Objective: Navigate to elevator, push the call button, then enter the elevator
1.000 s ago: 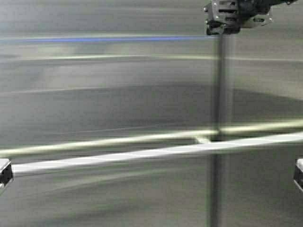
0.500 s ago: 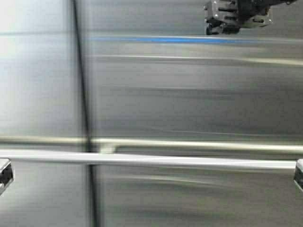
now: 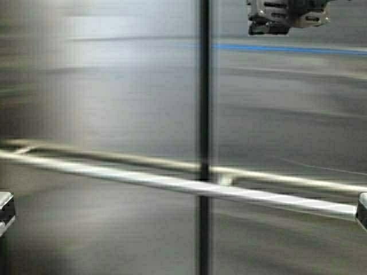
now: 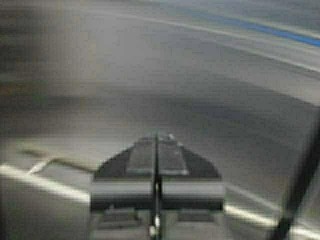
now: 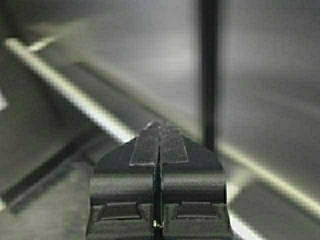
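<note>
While both claws sit pressed together on nothing, the left claw point(image 4: 156, 150) and right claw point(image 5: 159, 137) face the elevator's point(image 3: 114, 97) steel-panelled wall. Its handrail point(image 3: 172, 183) slants down from mid-left to lower right, crossing a dark vertical seam point(image 3: 203, 114) at centre frame. Half a second ago that seam stood far left; the robot has turned.
</note>
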Motion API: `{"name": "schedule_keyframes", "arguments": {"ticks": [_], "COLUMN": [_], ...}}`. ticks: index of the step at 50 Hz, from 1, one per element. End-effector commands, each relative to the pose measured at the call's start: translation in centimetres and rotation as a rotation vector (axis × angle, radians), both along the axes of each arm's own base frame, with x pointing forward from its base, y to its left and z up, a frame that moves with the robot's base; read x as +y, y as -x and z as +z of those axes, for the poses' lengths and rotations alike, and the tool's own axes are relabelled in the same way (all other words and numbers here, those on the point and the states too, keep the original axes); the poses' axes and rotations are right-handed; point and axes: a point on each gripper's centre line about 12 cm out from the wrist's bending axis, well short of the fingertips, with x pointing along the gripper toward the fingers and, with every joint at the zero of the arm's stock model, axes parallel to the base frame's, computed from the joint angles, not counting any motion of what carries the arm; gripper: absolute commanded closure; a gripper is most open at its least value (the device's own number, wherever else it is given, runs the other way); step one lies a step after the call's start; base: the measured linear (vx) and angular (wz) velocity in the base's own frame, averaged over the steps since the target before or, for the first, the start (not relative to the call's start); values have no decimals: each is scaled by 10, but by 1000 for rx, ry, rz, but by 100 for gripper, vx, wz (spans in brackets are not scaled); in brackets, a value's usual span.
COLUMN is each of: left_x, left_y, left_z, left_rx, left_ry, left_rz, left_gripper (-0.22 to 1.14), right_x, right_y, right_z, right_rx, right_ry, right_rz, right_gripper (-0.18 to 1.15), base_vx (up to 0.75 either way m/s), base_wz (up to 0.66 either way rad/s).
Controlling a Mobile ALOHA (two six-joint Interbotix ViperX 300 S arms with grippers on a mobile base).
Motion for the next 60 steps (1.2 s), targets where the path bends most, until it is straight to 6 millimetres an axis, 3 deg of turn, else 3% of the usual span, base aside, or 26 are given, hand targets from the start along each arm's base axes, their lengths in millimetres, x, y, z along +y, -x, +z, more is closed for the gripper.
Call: {"name": "schedule_keyframes", "arguments": {"ticks": [1, 31, 47, 60], "left_x": [0, 0, 1, 1], "left_y": [-3, -3, 12, 12], "left_z": [7, 14, 13, 15], "left_rx": [-17, -44, -82, -89], "left_ry": [1, 4, 17, 15], "left_rz": [2, 2, 0, 0], "left_gripper": [89, 89, 89, 89], "right_x": [0, 0, 0, 1], "right_y": [-3, -2, -2, -6], "right_z": [15, 17, 19, 20], "right_rx": [-45, -51, -60, -62], "right_ry": [-19, -16, -16, -15], "right_rz": [-2, -1, 0, 1], "right_gripper": [91, 91, 91, 91], "base_vx": [1, 4, 6, 8], "base_wz": [34, 35, 19, 19]}}
